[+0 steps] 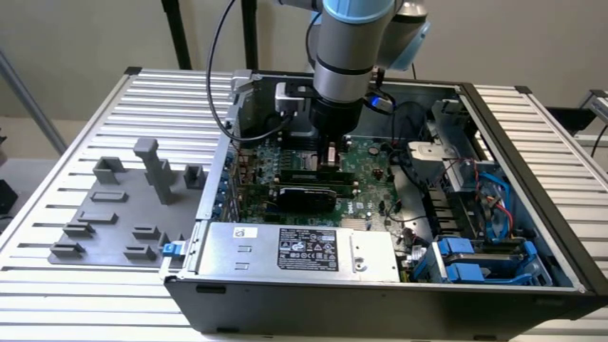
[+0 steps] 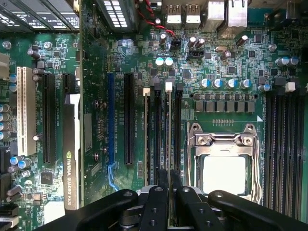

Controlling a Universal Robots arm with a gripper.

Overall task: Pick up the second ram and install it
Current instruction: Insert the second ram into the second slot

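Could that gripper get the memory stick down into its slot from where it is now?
Probably yes. The gripper is shut on the memory stick, standing edge-on right over the memory slots beside the CPU socket. Nothing seems to lie in between; the graphics card sits well aside.

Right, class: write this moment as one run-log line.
step: install ram | end effector: shut on ram | ram: edge-on over motherboard, beside CPU socket | seated: cannot tell
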